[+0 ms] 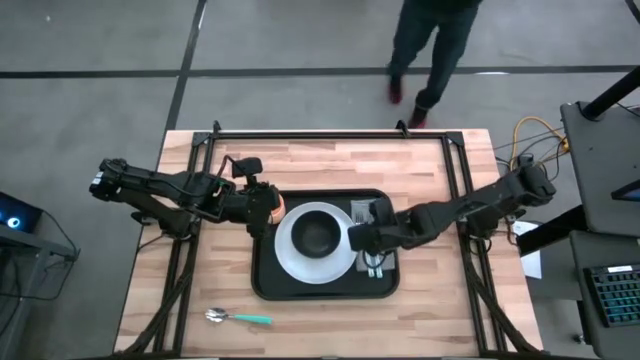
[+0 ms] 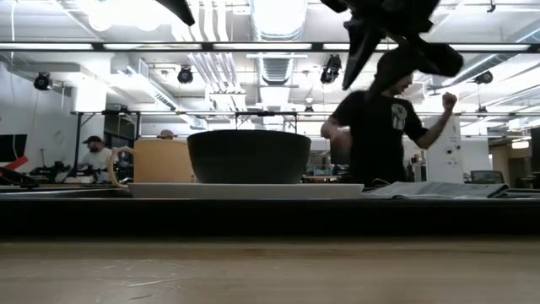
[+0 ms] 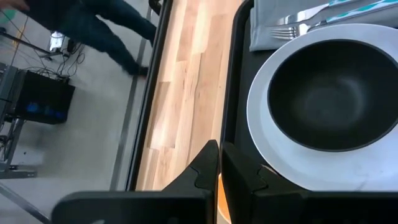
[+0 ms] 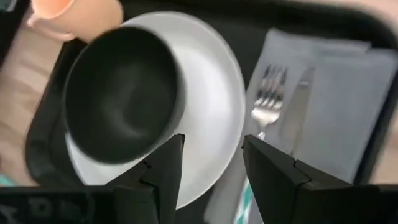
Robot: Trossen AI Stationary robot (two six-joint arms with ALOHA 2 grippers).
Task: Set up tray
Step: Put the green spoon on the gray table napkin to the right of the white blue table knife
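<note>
The black tray (image 1: 265,272) lies mid-table. On it sits a white plate (image 1: 290,256) carrying a black bowl (image 1: 318,236). To their right a grey napkin (image 4: 348,106) lies with a fork (image 4: 267,99) and knife (image 4: 297,112) on it. An orange cup (image 2: 162,160) stands on the tray left of the bowl. My left gripper (image 1: 262,208) hovers over the cup, fingers together, with an orange sliver (image 3: 219,193) showing between them. My right gripper (image 4: 211,162) is open above the plate's right edge and the napkin.
A spoon with a teal handle (image 1: 238,318) lies on the bare wood near the table's near edge, left of centre. A black frame rail (image 1: 330,133) runs along the far edge. A person (image 1: 430,50) walks on the floor beyond the far edge.
</note>
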